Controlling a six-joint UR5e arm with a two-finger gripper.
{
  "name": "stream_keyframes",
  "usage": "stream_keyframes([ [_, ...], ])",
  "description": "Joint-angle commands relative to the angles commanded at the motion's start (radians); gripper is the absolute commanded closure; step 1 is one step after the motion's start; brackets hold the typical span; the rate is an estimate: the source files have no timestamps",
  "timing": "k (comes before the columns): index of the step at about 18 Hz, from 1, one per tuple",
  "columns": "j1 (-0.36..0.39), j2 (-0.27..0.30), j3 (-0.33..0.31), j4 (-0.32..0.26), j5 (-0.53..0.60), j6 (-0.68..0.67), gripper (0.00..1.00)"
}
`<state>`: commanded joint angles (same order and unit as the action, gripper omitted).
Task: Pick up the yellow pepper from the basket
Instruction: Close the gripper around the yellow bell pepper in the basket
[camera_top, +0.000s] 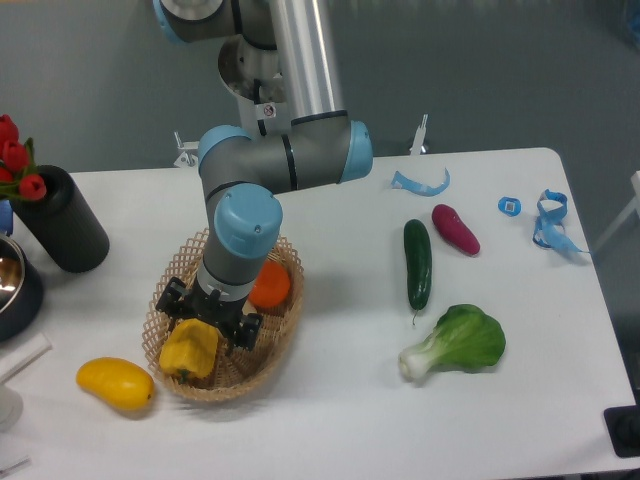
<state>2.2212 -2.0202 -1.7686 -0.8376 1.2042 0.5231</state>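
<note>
One hand (207, 326), jaw state untellable, should straddle the yellow pepper (189, 348) squarely inside the basket (285, 322), lower left.

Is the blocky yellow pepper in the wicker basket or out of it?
In. The blocky yellow pepper sits inside the woven wicker basket, directly under the tool.

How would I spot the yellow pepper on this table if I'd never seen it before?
Find the woven wicker basket at the table's front left, under the arm. The yellow pepper lies in its near-left part, right below the black tool. It is blocky and lobed, unlike the round orange fruit beside it in the basket and the smooth oval yellow fruit on the table outside.
</note>
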Motion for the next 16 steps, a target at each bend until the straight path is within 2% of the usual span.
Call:
stream_keyframes([
  [16, -0.014, -0.028, 0.005, 0.0, 0.003, 0.0, 0.0],
])
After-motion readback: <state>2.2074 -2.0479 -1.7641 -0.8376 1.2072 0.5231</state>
